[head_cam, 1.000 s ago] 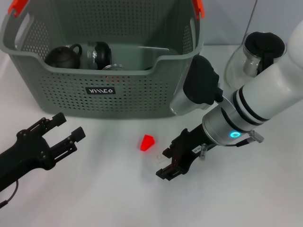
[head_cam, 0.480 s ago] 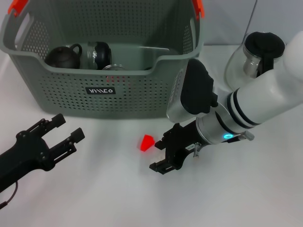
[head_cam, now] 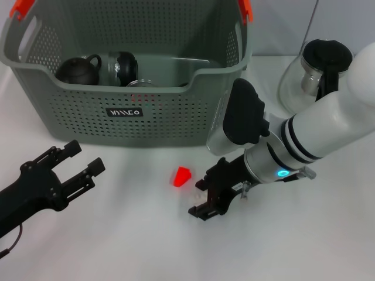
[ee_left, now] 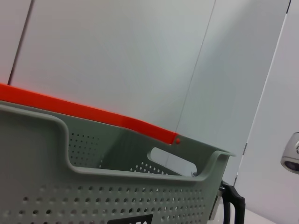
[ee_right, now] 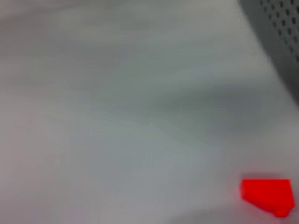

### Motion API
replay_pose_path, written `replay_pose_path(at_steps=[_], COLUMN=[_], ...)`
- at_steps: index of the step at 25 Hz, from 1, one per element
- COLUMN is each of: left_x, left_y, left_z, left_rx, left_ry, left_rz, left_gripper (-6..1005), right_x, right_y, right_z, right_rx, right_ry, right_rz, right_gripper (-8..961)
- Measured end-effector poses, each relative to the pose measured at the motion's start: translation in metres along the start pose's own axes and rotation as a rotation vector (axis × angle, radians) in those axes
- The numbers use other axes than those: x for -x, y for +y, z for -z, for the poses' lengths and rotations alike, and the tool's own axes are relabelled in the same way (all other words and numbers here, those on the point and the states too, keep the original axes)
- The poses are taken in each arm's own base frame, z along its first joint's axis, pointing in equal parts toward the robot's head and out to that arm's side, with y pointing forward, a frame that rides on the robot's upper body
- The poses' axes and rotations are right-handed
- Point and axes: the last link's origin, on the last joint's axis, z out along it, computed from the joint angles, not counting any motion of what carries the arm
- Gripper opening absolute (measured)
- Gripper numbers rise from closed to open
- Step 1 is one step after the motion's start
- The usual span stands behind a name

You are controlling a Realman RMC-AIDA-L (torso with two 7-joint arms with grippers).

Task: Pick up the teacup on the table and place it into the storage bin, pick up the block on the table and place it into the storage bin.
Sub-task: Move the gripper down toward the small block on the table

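Head view: right gripper sits low over the table, just right of and slightly nearer than the red block. Not touching it. Over the last second it swung left toward the block, then backed off a bit to the right, so it reads as lining up for the grab, not closing yet. Its fingers are apart. Left gripper is parked at the left of the table, fingers spread, holding nothing, same spot as a second ago. Storage bin stands behind the block; a dark teapot is already sitting inside at the left next to a jar. So the block and a small clear object between the right fingers are what's left. Glass pot at far right, well clear.

Left wrist view: the bin's perforated wall and orange rim, white wall behind. No fingers, no block.

Right wrist view: block on bare table, bin corner beyond it. Own fingers not visible. Block sits off-centre, and the gripper is already down at the table, its fingers around the small clear object.
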Motion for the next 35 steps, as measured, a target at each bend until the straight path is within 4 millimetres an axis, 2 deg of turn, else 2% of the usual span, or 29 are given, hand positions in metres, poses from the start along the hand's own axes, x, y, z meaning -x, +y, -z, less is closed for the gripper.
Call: replay_pose_path(at_steps=[6, 10, 23, 29, 35], left_x=[0.001, 0.000, 0.000, -0.001, -0.001], left_y=[0.000, 0.000, 0.000, 0.000, 0.000], left_z=[0.001, -0.001, 0.000, -0.002, -0.002], left_rx=[-0.003, 0.002, -0.001, 0.004, 0.004], left_ry=[-0.001, 0.000, 0.001, 0.002, 0.002], left_rz=[0.002, -0.001, 0.002, -0.001, -0.001], left_gripper=[751, 751, 750, 750, 750], right_x=[-0.002, -0.003, -0.001, 0.000, 0.000], right_y=[0.005, 0.002, 0.003, 0.002, 0.003], right_z=[0.007, 0.011, 0.003, 0.002, -0.002], right_rx=[0.061, 0.047, 0.014, 0.002, -0.007], right_ry=[0.028, 0.018, 0.026, 0.024, 0.033], right_rz=[-0.041, -0.052, -0.067, -0.067, -0.052], right_gripper=[642, 642, 643, 437, 419])
